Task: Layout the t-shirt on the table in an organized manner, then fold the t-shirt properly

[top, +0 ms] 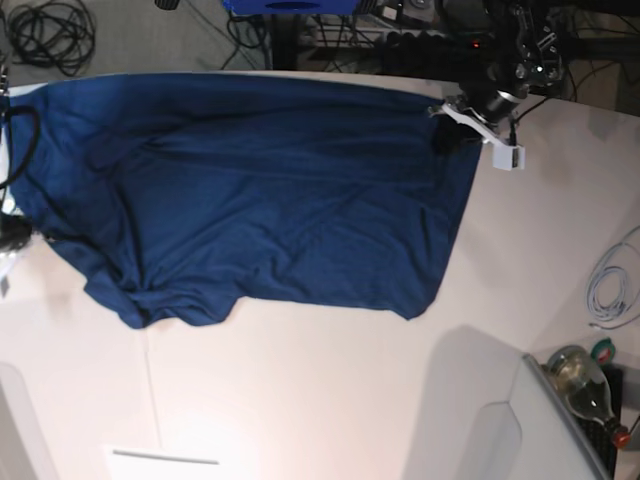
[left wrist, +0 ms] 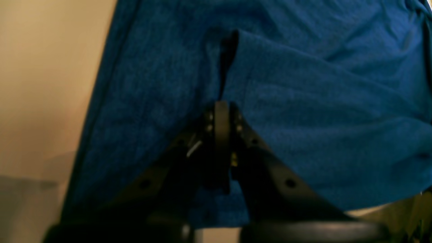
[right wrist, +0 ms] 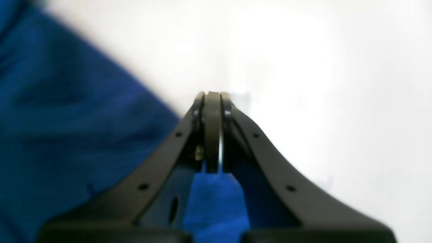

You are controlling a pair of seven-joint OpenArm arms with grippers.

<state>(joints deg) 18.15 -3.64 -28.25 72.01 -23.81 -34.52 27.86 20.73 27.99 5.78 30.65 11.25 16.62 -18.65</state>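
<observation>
Nearest the base camera, a green bottle [top: 578, 378] is seen lying at the lower right, past the white table [top: 330, 390]. The t-shirt [top: 260, 190] is spread wide across the upper half of the frame, a bit rumpled at lower left. At upper right, the left gripper [left wrist: 221, 104] is clamped shut on the t-shirt. The right gripper [right wrist: 212, 96] at the far left edge has its jaws pressed together too, with nothing pinched between them.

Robotics lab: white table [top: 330, 390], black cable tangle [top: 48, 30] on floor, coiled white cable [top: 610, 285], electronics rack [top: 400, 30].
</observation>
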